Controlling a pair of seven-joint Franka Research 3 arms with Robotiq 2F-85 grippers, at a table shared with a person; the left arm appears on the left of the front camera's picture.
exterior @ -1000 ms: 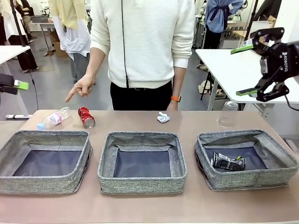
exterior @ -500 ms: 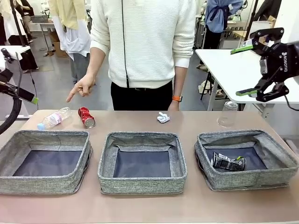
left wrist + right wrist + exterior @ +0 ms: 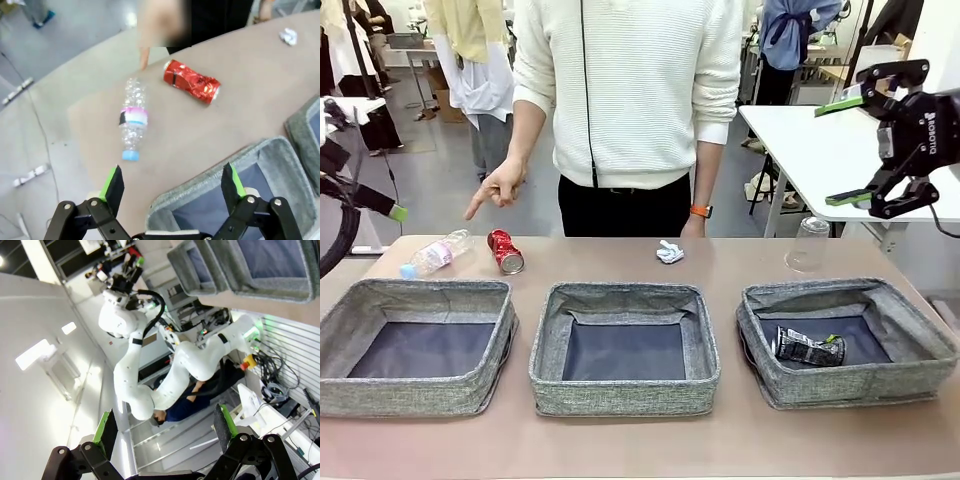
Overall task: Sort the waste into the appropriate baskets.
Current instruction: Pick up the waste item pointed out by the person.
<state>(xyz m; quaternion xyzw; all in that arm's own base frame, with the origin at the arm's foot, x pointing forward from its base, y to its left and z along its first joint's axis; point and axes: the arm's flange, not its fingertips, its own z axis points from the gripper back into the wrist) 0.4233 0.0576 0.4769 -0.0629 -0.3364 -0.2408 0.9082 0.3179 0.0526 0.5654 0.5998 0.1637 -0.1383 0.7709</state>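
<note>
Red can [image 3: 505, 251], pink-lbl btl [image 3: 437, 252]

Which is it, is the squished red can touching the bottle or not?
Apart. The left wrist view shows a strip of bare table between the red soda can and the clear plastic bottle with pink label.

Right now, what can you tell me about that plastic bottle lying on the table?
The bottle is clear, crinkled plastic with a pink label band round its middle and a light blue cap, and it looks empty. It lies on its side on the brown table, just behind the far rim of the left basket, with its cap end pointing left. The red can lies close on its right, apart from it. A person's hand points down above the two without touching. Only the table touches the bottle.
</note>
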